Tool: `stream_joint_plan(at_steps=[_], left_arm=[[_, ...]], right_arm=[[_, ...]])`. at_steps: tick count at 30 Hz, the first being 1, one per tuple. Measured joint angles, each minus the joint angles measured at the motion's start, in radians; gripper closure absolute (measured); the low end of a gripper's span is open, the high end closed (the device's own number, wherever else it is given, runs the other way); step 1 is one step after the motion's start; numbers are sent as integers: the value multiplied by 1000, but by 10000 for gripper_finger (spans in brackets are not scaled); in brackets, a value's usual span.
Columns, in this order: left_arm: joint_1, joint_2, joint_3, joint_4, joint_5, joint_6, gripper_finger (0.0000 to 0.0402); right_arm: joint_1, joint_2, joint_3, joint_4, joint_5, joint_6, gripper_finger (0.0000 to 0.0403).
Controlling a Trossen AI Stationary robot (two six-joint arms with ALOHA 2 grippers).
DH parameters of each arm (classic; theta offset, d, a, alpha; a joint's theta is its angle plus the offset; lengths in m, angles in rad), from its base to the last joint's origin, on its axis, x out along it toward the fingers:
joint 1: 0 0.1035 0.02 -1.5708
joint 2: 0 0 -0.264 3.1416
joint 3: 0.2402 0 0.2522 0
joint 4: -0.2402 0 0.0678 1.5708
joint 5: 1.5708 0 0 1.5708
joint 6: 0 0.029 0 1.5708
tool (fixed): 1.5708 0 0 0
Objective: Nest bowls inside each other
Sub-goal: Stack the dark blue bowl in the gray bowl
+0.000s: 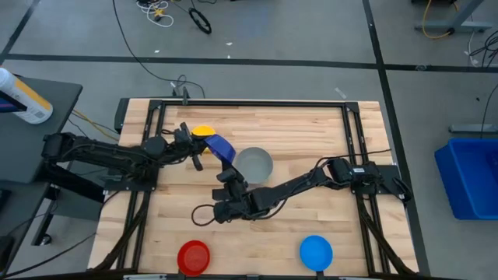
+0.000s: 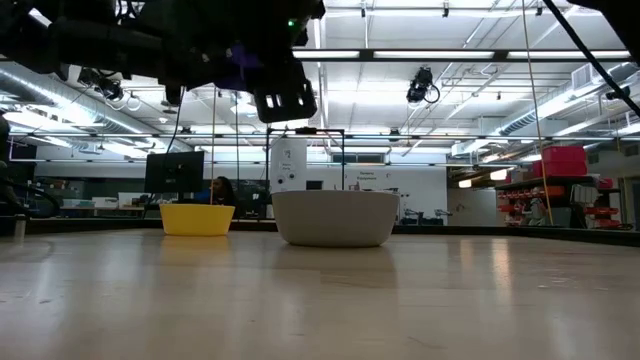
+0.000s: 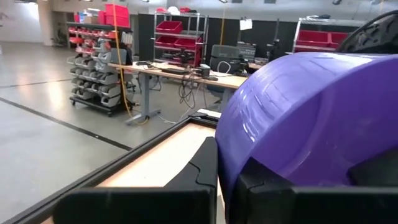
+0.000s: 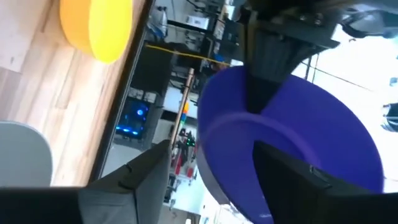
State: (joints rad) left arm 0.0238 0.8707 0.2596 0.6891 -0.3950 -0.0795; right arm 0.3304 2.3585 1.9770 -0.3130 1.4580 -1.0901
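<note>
My left gripper (image 1: 204,150) is shut on the dark blue bowl (image 1: 222,146) and holds it on edge above the table's middle. My right gripper (image 1: 230,174) is open just on the near side of that bowl. In the right wrist view its fingers stand on either side of the bowl's wall (image 4: 214,155). Whether they touch it I cannot tell. The grey bowl (image 1: 254,163) stands on its base right of the blue one. The yellow bowl (image 1: 203,131) stands behind it. The red bowl (image 1: 194,255) and the light blue bowl (image 1: 316,250) sit by the near edge. My left gripper holds the dark blue bowl by its rim (image 4: 264,109), one finger (image 4: 267,81) inside the hollow and one against the outer wall (image 3: 249,155). The fingers come level from the table's left. The bowl is lifted clear and tipped on edge.
A black frame (image 1: 249,103) runs along the table's far edge and down both sides. Bare wood lies between the red and light blue bowls. Beyond the table are a blue bin (image 1: 471,175) on the right and cables on the floor.
</note>
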Motion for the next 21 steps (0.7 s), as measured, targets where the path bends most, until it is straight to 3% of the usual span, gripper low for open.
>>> stream_joint_plan(at_steps=[6, 8, 16, 21], left_arm=[[36, 0, 32, -65, 22, 1, 395], [49, -1, 42, -98, 54, -18, 395], [62, 121, 93, -103, 119, -45, 395], [76, 278, 211, -153, 185, -47, 396]], right_arm=[[51, -7, 0, -27, 108, 92, 183], [59, -39, -2, -131, 137, 177, 181], [37, -307, 0, -778, 126, 911, 184], [18, -447, 0, -1118, 55, 1244, 194]])
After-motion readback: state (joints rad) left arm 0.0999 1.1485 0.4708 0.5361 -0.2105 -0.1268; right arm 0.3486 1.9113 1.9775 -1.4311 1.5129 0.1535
